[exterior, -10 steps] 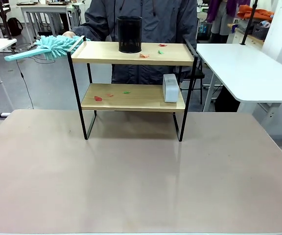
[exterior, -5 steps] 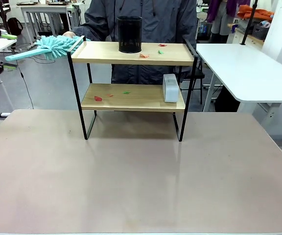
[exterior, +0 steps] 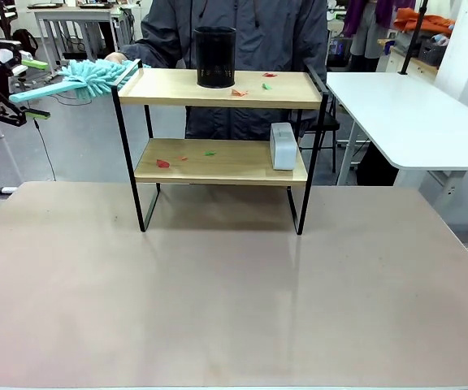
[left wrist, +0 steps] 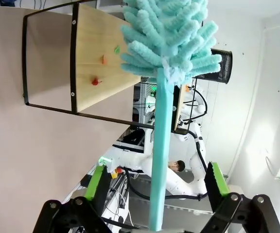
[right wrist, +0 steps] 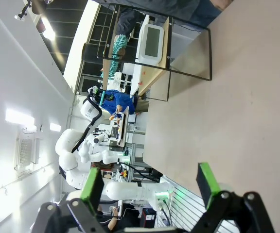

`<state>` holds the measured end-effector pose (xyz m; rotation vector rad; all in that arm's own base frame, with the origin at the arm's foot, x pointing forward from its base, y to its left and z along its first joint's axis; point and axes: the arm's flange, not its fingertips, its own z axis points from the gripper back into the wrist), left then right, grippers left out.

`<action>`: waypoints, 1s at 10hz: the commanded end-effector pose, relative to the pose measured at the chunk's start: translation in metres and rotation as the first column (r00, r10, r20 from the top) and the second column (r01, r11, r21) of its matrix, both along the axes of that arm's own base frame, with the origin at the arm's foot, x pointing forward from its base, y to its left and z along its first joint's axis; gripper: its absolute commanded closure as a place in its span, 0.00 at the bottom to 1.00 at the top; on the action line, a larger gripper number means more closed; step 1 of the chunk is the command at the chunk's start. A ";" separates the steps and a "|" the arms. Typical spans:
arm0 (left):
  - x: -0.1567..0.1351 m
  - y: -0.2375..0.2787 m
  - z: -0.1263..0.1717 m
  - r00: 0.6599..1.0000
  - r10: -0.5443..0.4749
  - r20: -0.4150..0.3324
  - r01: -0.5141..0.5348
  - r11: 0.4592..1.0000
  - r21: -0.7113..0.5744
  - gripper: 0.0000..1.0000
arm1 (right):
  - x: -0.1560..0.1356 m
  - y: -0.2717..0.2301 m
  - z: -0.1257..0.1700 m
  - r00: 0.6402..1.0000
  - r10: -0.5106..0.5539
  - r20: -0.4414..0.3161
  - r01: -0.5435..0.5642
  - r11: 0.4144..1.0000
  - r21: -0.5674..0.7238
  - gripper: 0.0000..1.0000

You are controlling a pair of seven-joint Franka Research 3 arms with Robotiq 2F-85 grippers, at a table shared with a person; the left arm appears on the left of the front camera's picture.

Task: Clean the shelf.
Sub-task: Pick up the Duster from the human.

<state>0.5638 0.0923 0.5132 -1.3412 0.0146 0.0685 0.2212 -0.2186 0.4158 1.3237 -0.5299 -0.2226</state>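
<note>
Far left of the shelf [exterior: 218,162]: straddling the teal duster [exterior: 96,75] handle with left gripper [exterior: 36,88] spread wide, not touching; right gripper [right wrist: 149,187] parted too, over the table [right wrist: 237,97].

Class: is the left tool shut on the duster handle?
No, the left tool is open, green pads clear either side of the duster handle.

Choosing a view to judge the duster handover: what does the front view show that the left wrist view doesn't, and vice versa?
Front view: the person's hand at the fluffy end of the duster, and the grey box on the lower board of the shelf. Left wrist view: the handle passing between the open jaws of the left gripper, touching neither green pad. Both: shelf, duster, left gripper, the black mesh cup and the coloured scraps on the lower board.
</note>
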 end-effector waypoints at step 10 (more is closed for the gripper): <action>-0.001 -0.008 -0.003 1.000 -0.026 0.015 0.027 0.995 -0.092 0.67 | -0.001 -0.002 0.001 1.000 0.012 0.025 -0.011 1.000 -0.011 0.00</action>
